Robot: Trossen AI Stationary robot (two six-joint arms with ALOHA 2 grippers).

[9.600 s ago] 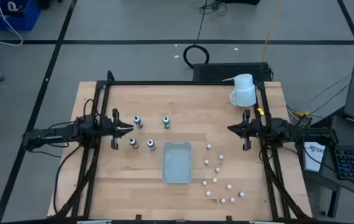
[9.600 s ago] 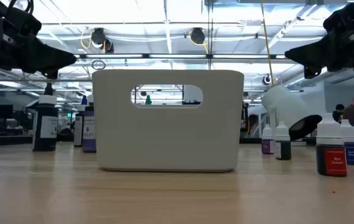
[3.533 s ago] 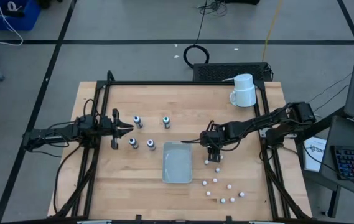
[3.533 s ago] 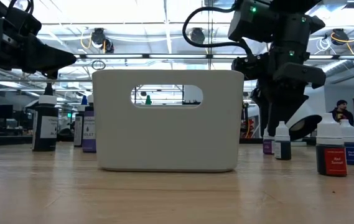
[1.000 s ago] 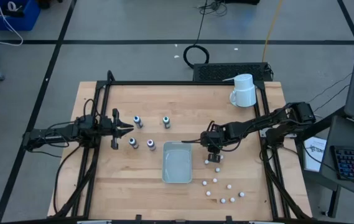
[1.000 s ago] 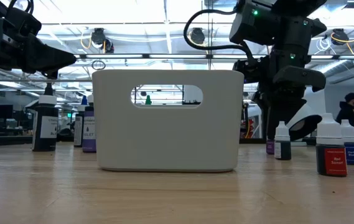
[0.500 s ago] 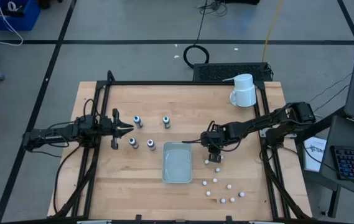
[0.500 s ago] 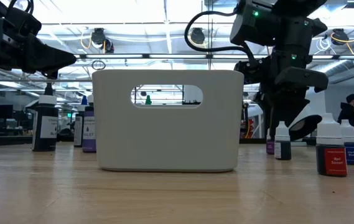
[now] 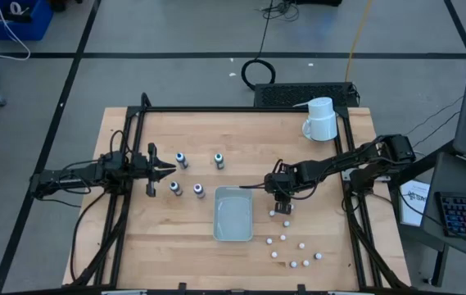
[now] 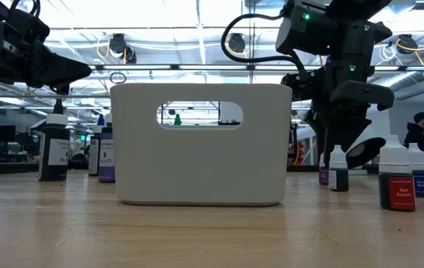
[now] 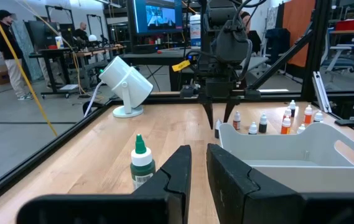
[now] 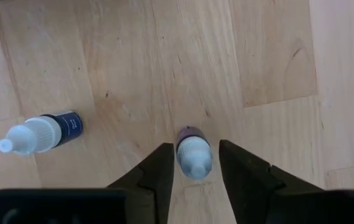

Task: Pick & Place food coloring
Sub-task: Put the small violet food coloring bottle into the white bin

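Right gripper (image 12: 194,163) hung open, fingers straddling upright food coloring bottle (image 12: 193,153), untouched, at bin's (image 9: 233,215) two o'clock. Left gripper (image 9: 169,170) closed, empty, bin's ten o'clock.

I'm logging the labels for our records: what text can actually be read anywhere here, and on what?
"Red Sunset", roughly: red label on a bottle, low view, blurred, so uncertain.
Black bottle label: too blurred.
Purple bottle label: too blurred.
Monitor in the left wrist view: too small.
Nothing else legible.
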